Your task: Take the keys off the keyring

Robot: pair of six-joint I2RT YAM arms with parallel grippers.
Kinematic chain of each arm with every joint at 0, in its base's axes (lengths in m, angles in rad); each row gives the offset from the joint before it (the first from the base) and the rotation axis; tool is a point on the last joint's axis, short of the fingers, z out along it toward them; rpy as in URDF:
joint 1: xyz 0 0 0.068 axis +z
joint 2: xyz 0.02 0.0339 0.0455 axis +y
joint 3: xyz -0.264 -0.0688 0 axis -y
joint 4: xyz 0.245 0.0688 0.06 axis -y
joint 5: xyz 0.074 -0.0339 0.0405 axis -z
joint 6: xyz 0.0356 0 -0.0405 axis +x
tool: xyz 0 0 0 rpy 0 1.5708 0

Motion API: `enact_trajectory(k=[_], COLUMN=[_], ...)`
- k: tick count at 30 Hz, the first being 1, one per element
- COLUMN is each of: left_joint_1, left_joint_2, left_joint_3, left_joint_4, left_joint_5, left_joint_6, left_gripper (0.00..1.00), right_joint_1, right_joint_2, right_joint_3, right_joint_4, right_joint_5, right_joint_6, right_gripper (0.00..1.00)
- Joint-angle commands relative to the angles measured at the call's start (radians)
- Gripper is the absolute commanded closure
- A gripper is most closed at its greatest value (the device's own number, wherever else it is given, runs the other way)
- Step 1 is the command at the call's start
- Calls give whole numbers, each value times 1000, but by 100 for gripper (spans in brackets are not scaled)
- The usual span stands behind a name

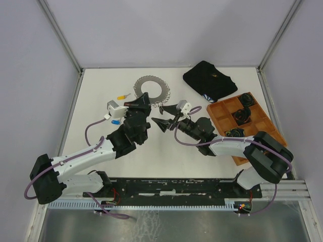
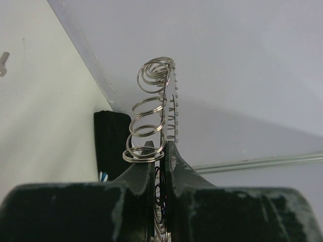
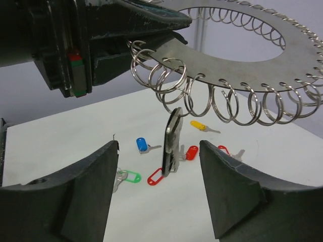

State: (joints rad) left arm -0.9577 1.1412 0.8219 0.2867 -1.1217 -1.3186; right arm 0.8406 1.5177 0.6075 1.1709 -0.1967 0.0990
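the keyring (image 3: 242, 55) is a flat silvery disc with a large hole, and its rim is set all round with small wire split rings. it is held in the air across the top of the right wrist view, and it looks stiff and rather light. one dark key (image 3: 171, 143) hangs edge-on from a split ring in the centre of that view. it is small, hard and smooth, so i think it can swing or slip; the flat sides, low down, seem the best place to take it. the left end effector (image 2: 160, 151) is clamped on the disc's rim. the right end effector (image 3: 159, 148) stands wide, with one finger on each side of the dark key, not touching it. a blue key (image 3: 142, 144), a green key (image 3: 130, 177), a red key (image 3: 191, 152) and a yellow key (image 3: 198, 124) lie loose on the white tabletop (image 3: 75, 131) below.
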Motion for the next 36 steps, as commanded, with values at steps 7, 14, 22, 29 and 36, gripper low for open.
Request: enact_trajectory(k=[7,14,22,29,36], left_joint_1=[-5,-6,-6,13,92], left_joint_2=[6,7,-13,-48,-54], left_joint_3=[46,45,42,16,-1], left_joint_4=[53,50,-16,-101,-280], left_joint_5=[-13,-10,-59,-133,-140], left_joint_6=[-86,-94,-136,-179,-309], left_gripper=[97,97,97,96,96], right_joint_1=[3,5,2,-55,-58], right_joint_2=[-1,-11,-42,-85,-30], right_joint_3=[48,48,47,225,602], right_joint_4=[105,110,68,-506,-1282], right_joint_5=[50,27,-69,-247,-333], right_joint_6=[-23,-34,-79,-29,-276], right_gripper=[43,72,100,100,100])
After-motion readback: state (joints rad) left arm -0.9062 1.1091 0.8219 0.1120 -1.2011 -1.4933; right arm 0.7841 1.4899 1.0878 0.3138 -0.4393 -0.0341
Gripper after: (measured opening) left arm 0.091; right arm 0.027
